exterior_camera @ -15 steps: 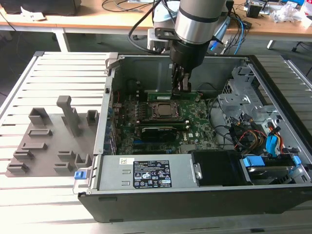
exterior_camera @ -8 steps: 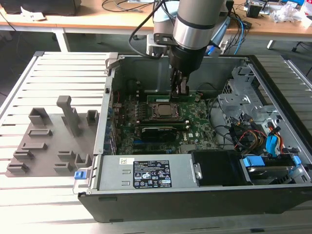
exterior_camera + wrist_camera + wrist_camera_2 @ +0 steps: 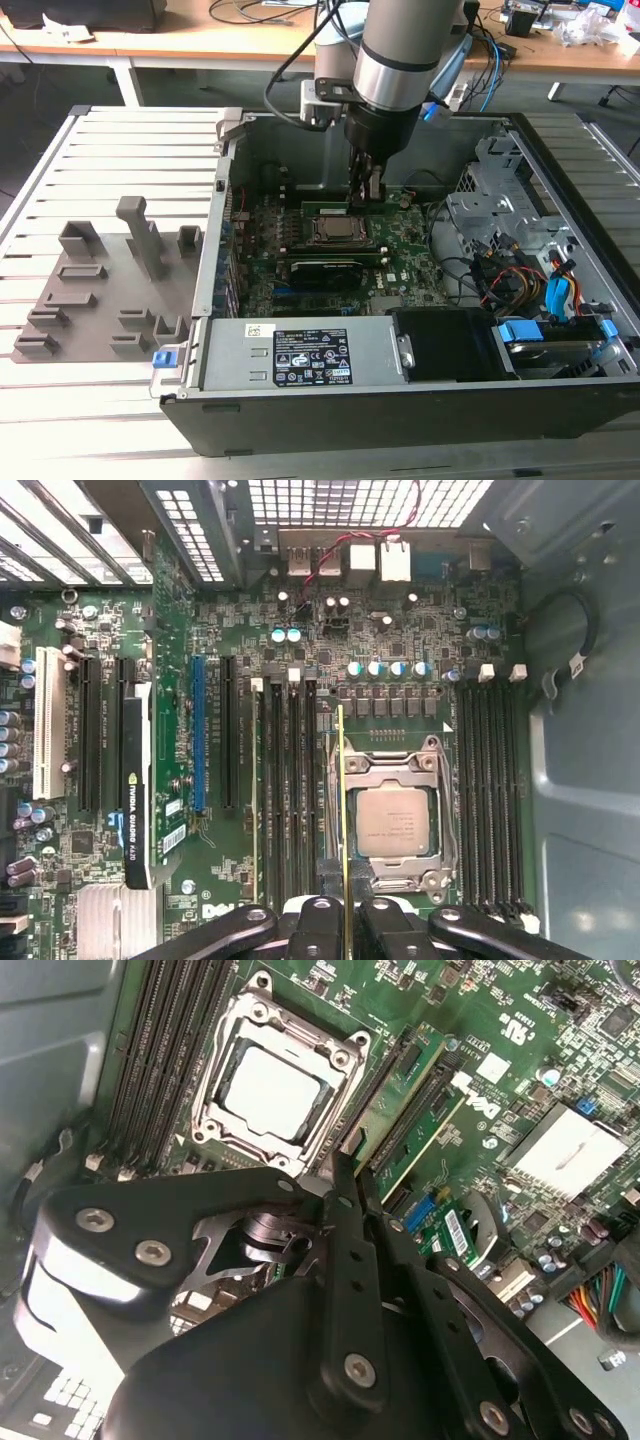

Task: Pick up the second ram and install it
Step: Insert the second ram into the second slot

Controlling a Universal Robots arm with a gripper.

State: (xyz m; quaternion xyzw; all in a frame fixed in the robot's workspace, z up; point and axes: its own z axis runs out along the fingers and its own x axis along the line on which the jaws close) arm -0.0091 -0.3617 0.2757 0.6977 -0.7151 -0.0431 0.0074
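Note:
My gripper (image 3: 365, 190) reaches down inside the open computer case, over the green motherboard (image 3: 400, 245). It is shut on the second ram (image 3: 342, 800), a thin green stick seen edge-on in the first wrist view and held between the black fingers (image 3: 318, 920). In the second wrist view the ram (image 3: 405, 1100) runs away from the gripper (image 3: 350, 1175) along the side of the processor socket (image 3: 275, 1085). It stands upright over the row of dark memory slots (image 3: 285, 790) beside the socket (image 3: 395, 820). Whether it touches a slot I cannot tell.
A grey slotted holder tray (image 3: 100, 290) lies on the slatted table at the exterior view's left. Inside the case, a graphics card (image 3: 325, 270) sits near the socket. A drive cage with cables (image 3: 520, 230) fills the exterior view's right, and the power supply (image 3: 300, 355) runs along the front.

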